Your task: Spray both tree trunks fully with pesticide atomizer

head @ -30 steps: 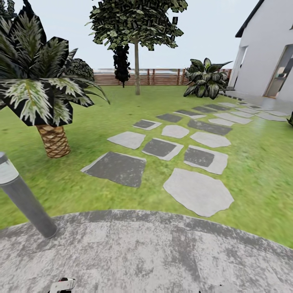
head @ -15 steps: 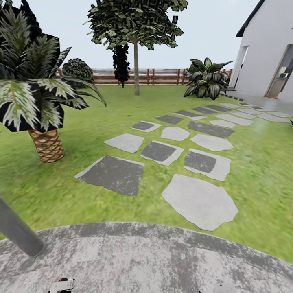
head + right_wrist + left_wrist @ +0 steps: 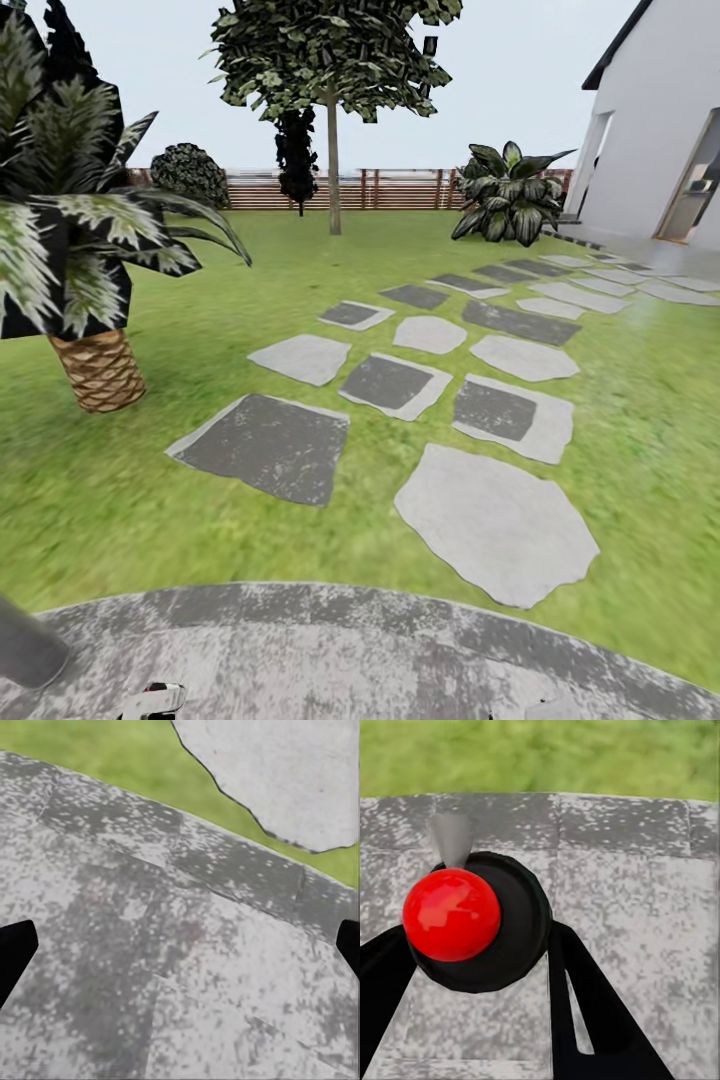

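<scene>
**A:** Garden, seen from the head: what do we have in front of us?

**B:** We stand on grey paving [image 3: 350, 650] at the edge of a lawn [image 3: 120, 480]. Flat stones [image 3: 495, 520], some pale and some dark, run across the grass toward a white house [image 3: 650, 130] on the right.

**A:** And the tree?

**B:** We see one tree [image 3: 333, 60] far across the lawn. Its trunk [image 3: 333, 175] is bare and straight under a high green crown, and it stands just before the slatted fence [image 3: 400, 190]. It is well apart from us, with the stones and grass lying between.

**A:** What else stands around it?

**B:** A dark tree [image 3: 297, 150] rises just beside it and a round bush [image 3: 190, 172] sits further left. A broad-leaved plant [image 3: 510, 195] grows by the house. Near us on the left stands a scaly palm [image 3: 95, 370], and a grey post [image 3: 25, 650] leans in at the lower corner.

**A:** Where is the atomizer?

**B:** In the left wrist view we find the atomizer [image 3: 451, 915], with a red ball on a black round body and a grey nozzle beyond it. It sits in the left tool [image 3: 472, 937], whose black fingers [image 3: 585, 1020] press against the body on either side. Paving shows beneath it, with a strip of grass further off.

**A:** And the other arm?

**B:** The right tool [image 3: 180, 949] stands wide, its two dark tips at opposite edges of its view with nothing between them. Below it we see paving, a band of grass and part of a pale stone.
</scene>
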